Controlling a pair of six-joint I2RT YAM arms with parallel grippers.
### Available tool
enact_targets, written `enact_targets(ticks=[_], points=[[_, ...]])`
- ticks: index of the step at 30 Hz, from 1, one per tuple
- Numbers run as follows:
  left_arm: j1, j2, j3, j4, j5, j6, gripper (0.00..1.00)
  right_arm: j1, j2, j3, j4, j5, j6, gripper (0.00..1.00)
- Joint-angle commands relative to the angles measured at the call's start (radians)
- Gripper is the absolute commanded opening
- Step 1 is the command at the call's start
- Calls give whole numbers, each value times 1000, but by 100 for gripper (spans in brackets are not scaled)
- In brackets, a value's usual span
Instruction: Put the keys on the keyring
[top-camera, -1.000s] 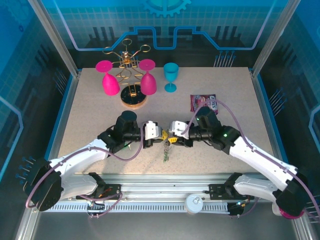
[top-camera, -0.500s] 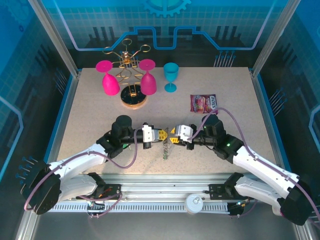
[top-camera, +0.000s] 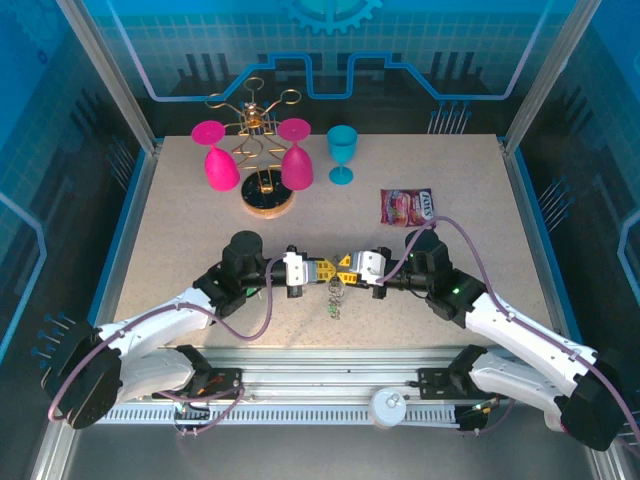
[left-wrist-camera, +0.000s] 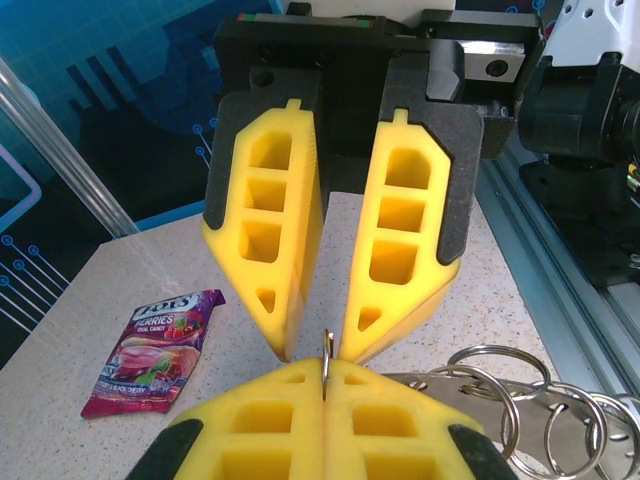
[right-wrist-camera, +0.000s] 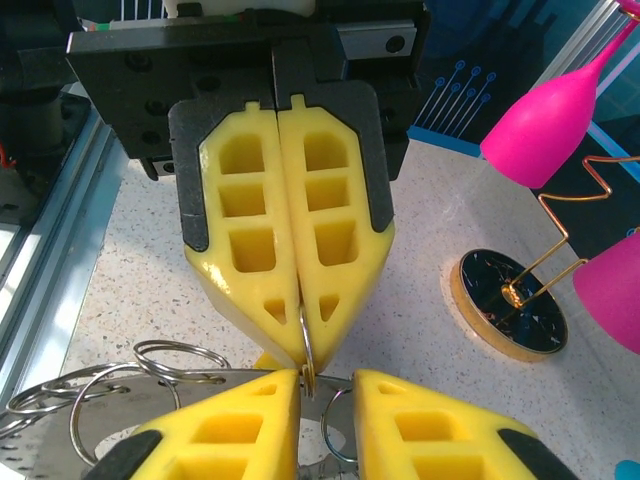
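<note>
Since a second ago both wrists have swung round, so the left gripper and right gripper now meet tip to tip near the middle of the table, and the right fingers have drawn closer together. All the fingers are yellow plastic wedges with square, cut-out cells, backed by black plates; the table is a pale speckled slab.

The left gripper is pressed fully together and clamps the keyring, a thin, silvery wire loop seen edge-on; the right jaws stand a little apart around that same loop, one tip at or just beside the wire, the other clear of it.

From the right wrist view, more rings lie at 8 o'clock from the pinch: round, shiny, linked split loops over a flat metal strip. From above, the keys hang at 6 o'clock below the fingertips as a small greenish cluster, too tiny to tell apart.

A glossy purple packet lies at 2 o'clock from the grippers; at 11 o'clock stands a gold wire rack on a round base, with two pink glasses on it and a teal glass beside it.
</note>
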Motion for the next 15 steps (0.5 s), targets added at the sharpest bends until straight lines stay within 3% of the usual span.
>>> enact_targets(ticks=[1,9,15], points=[[-8,-22,-17,55,20,18,0,4,-6,-13,31,-7,-18,23],[-9,-14,-20,85,44,-5,0,10,22,5,36,-43,-21,15],[-8,-18,-22,85,31,-15,0,13,25,12,39,-39,-25,0]])
